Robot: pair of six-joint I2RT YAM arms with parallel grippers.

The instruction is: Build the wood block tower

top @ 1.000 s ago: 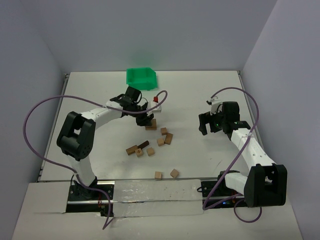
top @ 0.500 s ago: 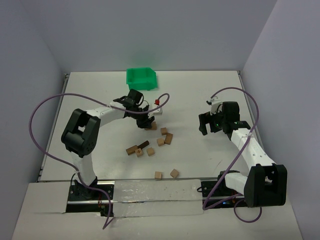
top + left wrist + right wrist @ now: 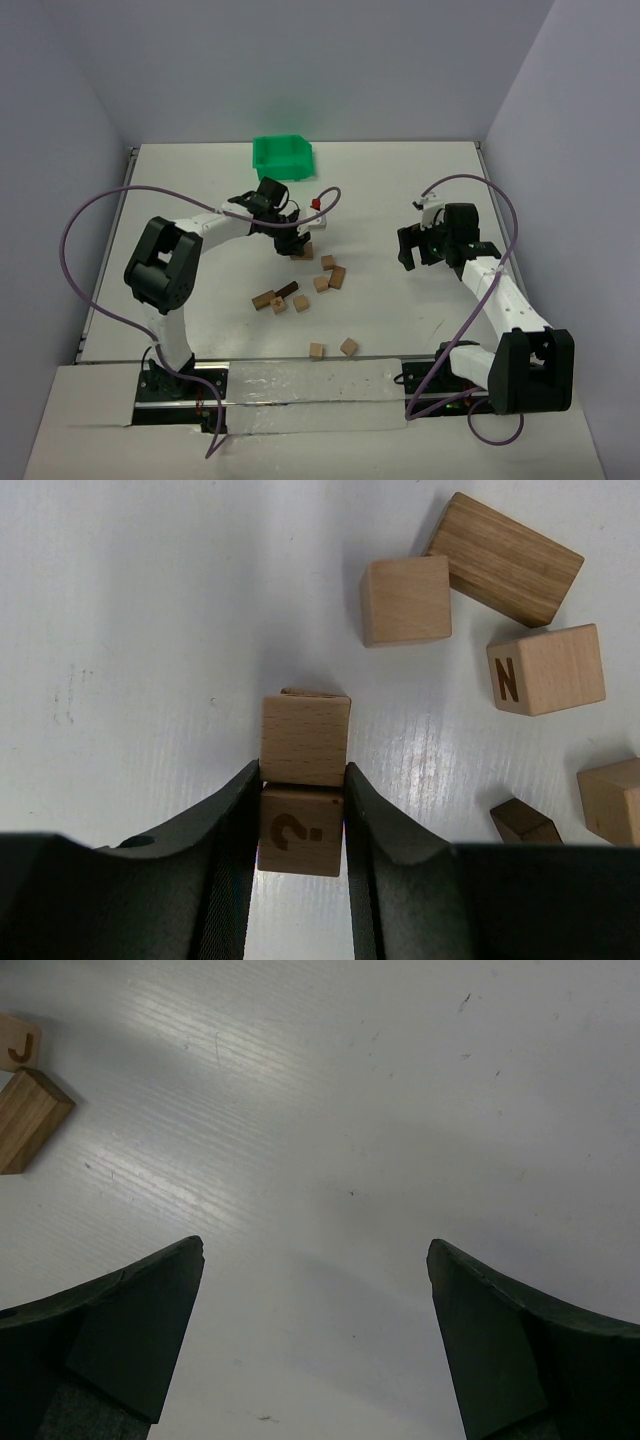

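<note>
My left gripper [image 3: 303,770] is shut on a tan cube marked "?" [image 3: 300,830]. Just past its fingertips lies a plain tan block [image 3: 305,738], edge to edge with the held cube, with another block's edge showing behind it. I cannot tell whether the held cube rests on it. In the top view the left gripper [image 3: 292,243] sits at this small stack [image 3: 303,250], left of centre. The right gripper [image 3: 418,250] hangs open over bare table, nothing between its fingers [image 3: 150,1330].
Loose blocks lie close by: a tan cube [image 3: 405,600], a darker bar [image 3: 505,558], an "N" cube [image 3: 545,668] and a dark brown piece [image 3: 525,822]. More are scattered nearer the arms [image 3: 317,350]. A green bin [image 3: 282,155] stands at the back.
The left arm's elbow has shifted slightly to the right while its gripper stays at the stack with the cube. The right arm has not moved.
</note>
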